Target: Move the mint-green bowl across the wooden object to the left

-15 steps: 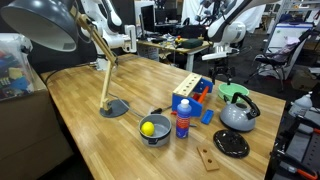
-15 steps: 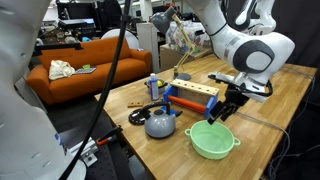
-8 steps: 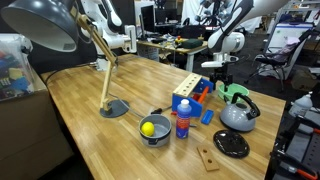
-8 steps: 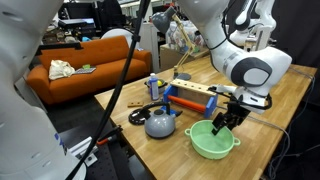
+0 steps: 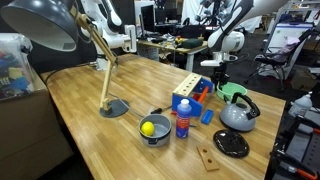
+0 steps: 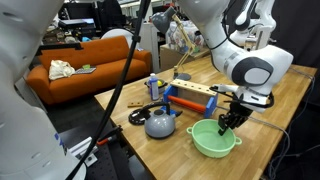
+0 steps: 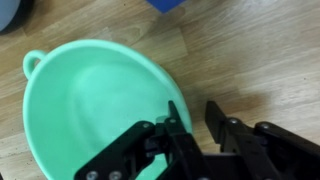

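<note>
Wrist view: downward claw [image 7: 192,112] straddles mint-green bowl [image 7: 90,110] rim.

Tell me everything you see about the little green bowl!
The mint-green bowl is round, shallow, smooth like plastic and empty, with a small loop handle on its rim. It sits upright on the wooden table near the kettle. The open pincer straddles its rim; I cannot tell if it touches.

Smooth, matt plastic mint-green bowl [image 7: 90,110] on grained wooden table [image 7: 250,50].
</note>
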Robot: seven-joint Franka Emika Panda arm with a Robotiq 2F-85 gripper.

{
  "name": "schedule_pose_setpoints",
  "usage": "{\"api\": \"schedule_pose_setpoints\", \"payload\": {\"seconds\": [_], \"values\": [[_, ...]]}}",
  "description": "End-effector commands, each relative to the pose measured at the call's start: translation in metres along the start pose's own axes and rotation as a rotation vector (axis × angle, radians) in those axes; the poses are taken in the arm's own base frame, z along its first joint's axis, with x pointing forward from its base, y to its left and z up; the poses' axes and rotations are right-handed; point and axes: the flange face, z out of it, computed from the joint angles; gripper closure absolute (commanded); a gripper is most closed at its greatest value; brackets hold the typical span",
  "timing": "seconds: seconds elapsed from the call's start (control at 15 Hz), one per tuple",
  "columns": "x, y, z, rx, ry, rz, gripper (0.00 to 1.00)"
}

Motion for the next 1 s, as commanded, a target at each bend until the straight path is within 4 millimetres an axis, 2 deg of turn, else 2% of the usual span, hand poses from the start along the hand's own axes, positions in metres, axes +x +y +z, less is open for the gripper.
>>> {"api": "schedule_pose_setpoints", "payload": {"seconds": [0.0, 0.13, 0.33, 0.67, 0.93], "values": [[0.002, -0.004, -0.002, 0.014, 0.006, 0.023, 0.96], [0.004, -0.005, -0.007, 0.032, 0.015, 0.034, 1.0], [0.01, -0.01, -0.022, 0.074, 0.033, 0.052, 0.98], [0.024, -0.018, -0.056, 0.132, 0.057, 0.09, 0.98], [0.008, -0.032, -0.083, 0.152, 0.068, 0.09, 0.98]]}}
